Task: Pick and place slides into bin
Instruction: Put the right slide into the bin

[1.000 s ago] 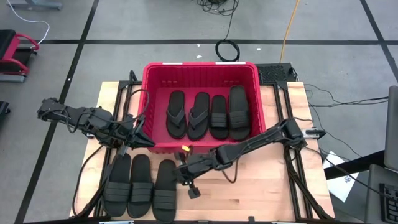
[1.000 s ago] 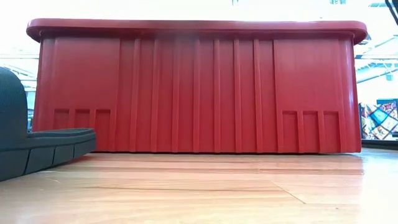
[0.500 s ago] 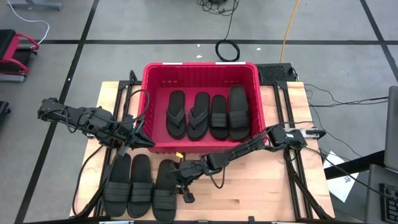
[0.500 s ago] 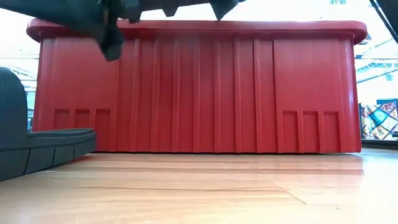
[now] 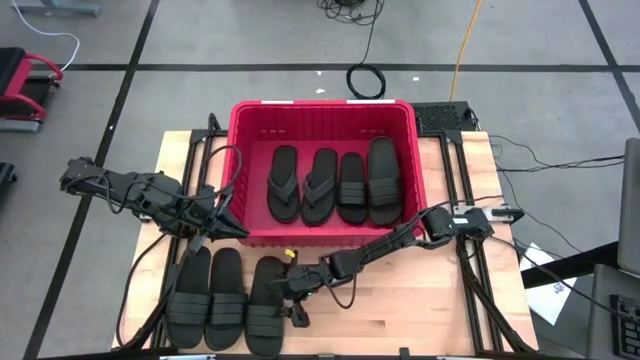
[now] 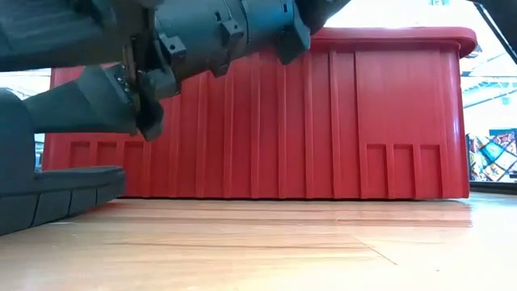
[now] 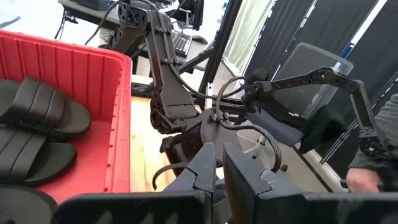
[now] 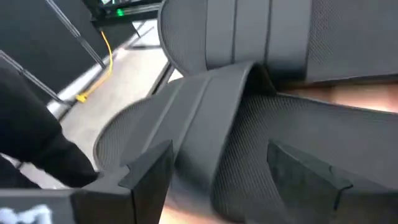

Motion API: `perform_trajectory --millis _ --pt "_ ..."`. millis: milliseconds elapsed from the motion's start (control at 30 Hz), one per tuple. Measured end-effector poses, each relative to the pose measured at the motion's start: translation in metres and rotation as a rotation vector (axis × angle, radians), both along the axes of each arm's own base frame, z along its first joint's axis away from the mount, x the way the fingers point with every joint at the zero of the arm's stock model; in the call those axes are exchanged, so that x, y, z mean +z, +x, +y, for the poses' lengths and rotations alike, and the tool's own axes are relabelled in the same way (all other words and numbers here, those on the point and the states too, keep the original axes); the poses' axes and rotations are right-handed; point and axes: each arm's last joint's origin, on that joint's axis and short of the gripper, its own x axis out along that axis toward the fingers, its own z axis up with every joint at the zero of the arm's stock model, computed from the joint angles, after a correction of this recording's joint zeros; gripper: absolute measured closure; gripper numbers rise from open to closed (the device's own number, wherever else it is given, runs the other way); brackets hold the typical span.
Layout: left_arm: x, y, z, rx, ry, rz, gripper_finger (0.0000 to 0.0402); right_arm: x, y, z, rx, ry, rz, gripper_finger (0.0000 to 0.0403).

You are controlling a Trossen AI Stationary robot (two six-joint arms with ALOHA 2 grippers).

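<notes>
Reaching lower, the right pincer now spreads wide beside the nearest slide on the worktop; soft, light rubber, best gripped by its strap. Left pincer waits pinched closed at the bin.

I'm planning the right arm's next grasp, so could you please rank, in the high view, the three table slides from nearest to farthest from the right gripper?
From the right gripper:
1. Right-hand slide, right beside it.
2. Middle slide, one place over.
3. Left-hand slide, at the row's far end.
</notes>
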Motion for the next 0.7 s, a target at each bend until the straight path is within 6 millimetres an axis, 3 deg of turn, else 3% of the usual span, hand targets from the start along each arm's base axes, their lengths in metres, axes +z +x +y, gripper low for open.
perform_trajectory --millis 200,400,567,700 --pt "-0.001 0.000 0.000 0.000 0.002 0.006 0.0376 -0.002 0.002 0.006 0.006 0.033 -0.045 0.0156" --pt "-0.001 0.000 0.000 0.000 0.004 0.013 0.0376 -0.005 -0.002 0.012 0.093 0.084 -0.002 0.0201" --pt "-0.001 0.000 0.000 0.000 0.005 0.012 0.0376 -0.006 -0.003 0.013 0.105 0.089 0.015 0.0260" --pt "-0.001 0.000 0.000 0.000 0.011 0.010 0.0376 -0.003 -0.003 0.014 0.129 0.152 0.027 0.0340"
